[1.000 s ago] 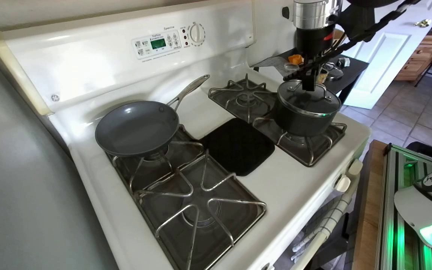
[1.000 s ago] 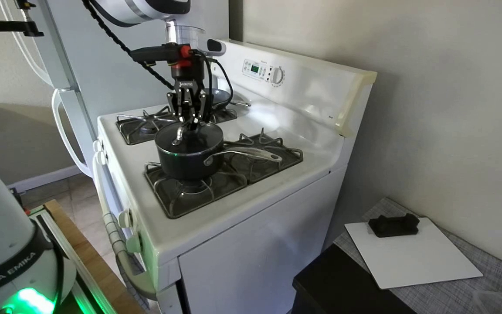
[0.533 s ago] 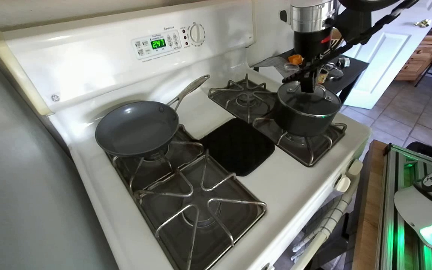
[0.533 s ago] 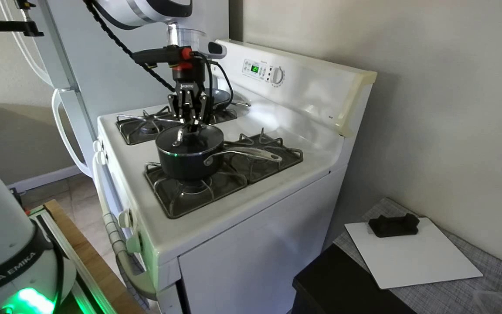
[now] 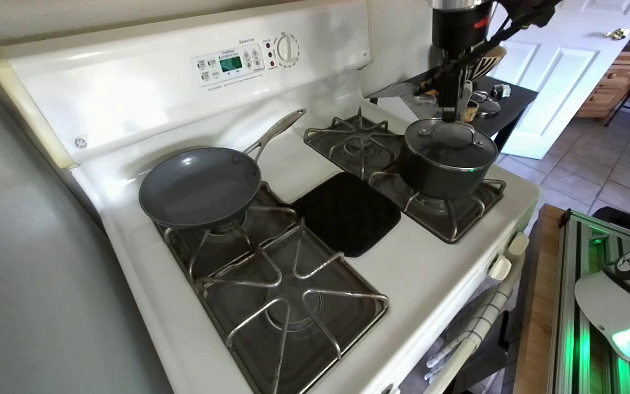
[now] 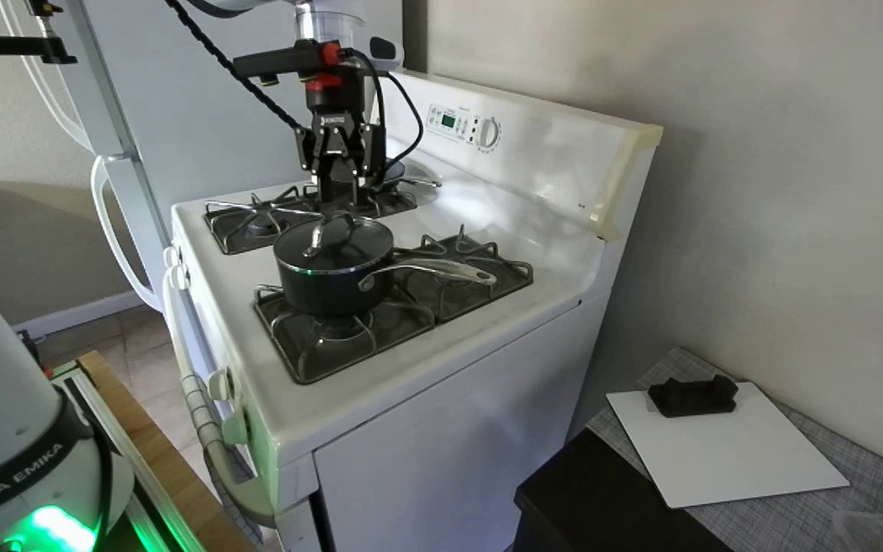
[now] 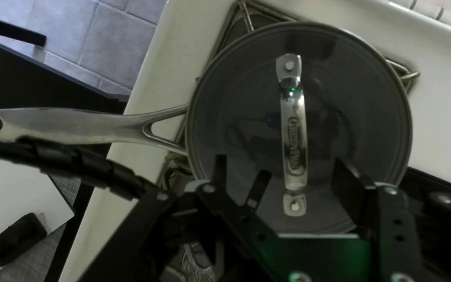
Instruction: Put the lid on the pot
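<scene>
The lid (image 7: 245, 109) sits on the pot (image 6: 334, 293), rim to rim as far as I can see, and the gripper (image 6: 344, 195) hangs just above, its fingers (image 7: 347, 188) spread apart and holding nothing. The job looks done, bar getting the arm (image 6: 332, 27) clear. My worry is the lid's metal strap (image 7: 294, 135): a sideways drift while this low, or fingers closing too soon, could snag it and drag the glass askew. The black cable (image 7: 88, 170) might also catch the pot's long handle (image 7: 80, 124) if the wrist swings, slewing everything across the stove (image 5: 413, 246). I can't check the seating all round; in the wrist view the gripper covers part of the lid's edge, reflections muddy the glass so the inside is lost, and both exterior views crop the arm at the top
</scene>
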